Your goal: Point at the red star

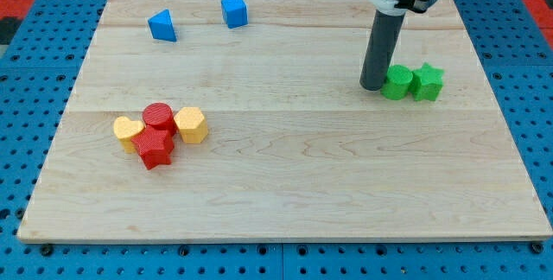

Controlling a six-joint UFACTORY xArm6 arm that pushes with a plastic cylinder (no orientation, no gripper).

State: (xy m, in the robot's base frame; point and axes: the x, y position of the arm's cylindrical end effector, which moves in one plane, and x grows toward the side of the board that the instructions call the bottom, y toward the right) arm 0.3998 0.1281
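My tip (pixel 373 86), a plain dark rod end effector holding nothing, sits beside the green cylinder (pixel 397 83) on the pale wood-grain counter (pixel 346 185). The ridged red star (pixel 154 149) lies well apart, at the view's lower left.

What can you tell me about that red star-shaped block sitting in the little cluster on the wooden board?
The red star block is a small, chunky, matte piece with ridged sides, lying flat at the lower-left of the wooden board. It is the cluster's nearest piece, touching the red round block behind it, with two yellow blocks flanking. My tip is far off, beside the green blocks.
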